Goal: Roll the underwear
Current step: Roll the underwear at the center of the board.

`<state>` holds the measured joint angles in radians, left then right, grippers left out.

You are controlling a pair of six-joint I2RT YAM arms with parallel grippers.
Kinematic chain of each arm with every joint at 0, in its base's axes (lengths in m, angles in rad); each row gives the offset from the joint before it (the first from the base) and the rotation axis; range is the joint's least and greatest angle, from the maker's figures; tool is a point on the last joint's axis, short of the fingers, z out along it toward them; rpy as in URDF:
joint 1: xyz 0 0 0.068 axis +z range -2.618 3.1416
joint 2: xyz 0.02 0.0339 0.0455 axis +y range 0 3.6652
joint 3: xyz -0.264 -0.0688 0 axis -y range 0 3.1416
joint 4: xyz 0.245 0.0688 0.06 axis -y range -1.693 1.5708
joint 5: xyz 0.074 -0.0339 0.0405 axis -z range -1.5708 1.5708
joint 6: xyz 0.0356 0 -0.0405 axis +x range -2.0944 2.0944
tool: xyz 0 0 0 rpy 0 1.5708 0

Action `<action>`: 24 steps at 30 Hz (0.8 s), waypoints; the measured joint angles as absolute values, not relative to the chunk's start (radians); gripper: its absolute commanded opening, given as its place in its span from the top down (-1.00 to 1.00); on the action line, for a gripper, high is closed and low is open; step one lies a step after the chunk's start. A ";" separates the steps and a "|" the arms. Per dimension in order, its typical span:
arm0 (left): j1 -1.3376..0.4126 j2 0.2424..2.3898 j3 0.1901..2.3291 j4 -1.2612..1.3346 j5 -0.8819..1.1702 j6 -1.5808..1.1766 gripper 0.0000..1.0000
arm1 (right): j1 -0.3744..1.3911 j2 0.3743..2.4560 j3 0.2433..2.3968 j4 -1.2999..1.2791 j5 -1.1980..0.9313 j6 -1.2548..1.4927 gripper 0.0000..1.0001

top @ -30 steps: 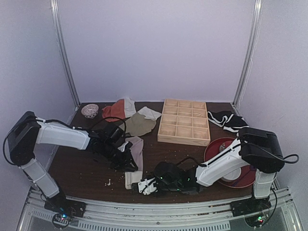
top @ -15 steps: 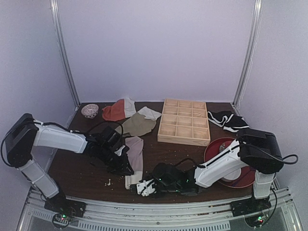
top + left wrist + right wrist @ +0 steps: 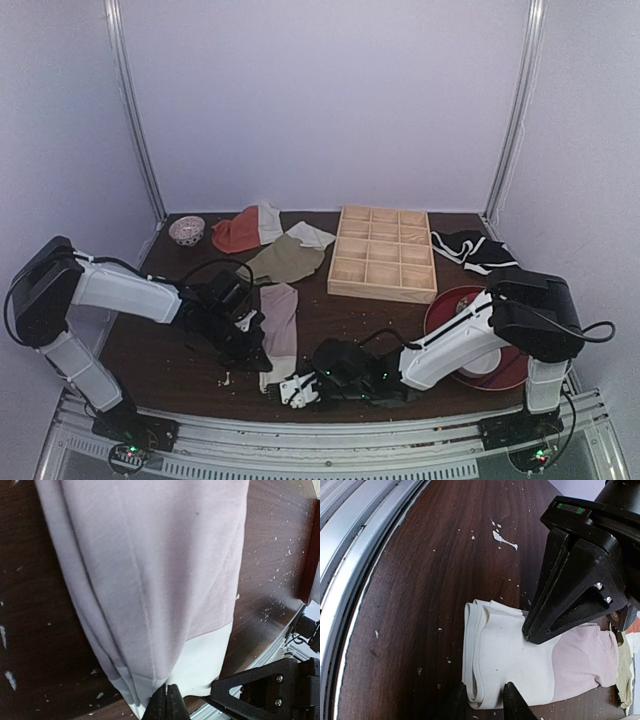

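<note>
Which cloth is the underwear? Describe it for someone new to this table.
Start at the wooden compartment tray at the back of the table; left of it lies an olive-green cloth. The underwear is the long strip just in front of it, the only mauve-pink cloth, ending in a wide white waistband.

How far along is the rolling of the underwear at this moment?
Done: the underwear lies folded into a narrow strip, white waistband toward the arms. In hand: the left claw pinches the waistband hem; the right claw straddles its end, grip unclear. Left: no rolled part shows yet, so the whole rolling is still to do.
</note>
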<state>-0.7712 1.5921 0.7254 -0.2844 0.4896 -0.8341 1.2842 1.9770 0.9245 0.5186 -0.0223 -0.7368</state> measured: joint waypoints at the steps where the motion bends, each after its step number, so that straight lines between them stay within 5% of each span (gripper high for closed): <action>1: -0.771 1.592 0.725 -0.285 0.489 -0.834 0.95 | 1.285 1.978 0.925 0.519 -0.022 -0.738 0.58; 12: -0.771 1.596 0.725 -0.284 0.490 -0.834 0.94 | 1.287 2.001 0.937 0.524 -0.014 -0.731 1.00; 24: -0.771 1.599 0.725 -0.285 0.490 -0.833 0.94 | 1.286 2.005 0.968 0.476 0.007 -0.699 1.00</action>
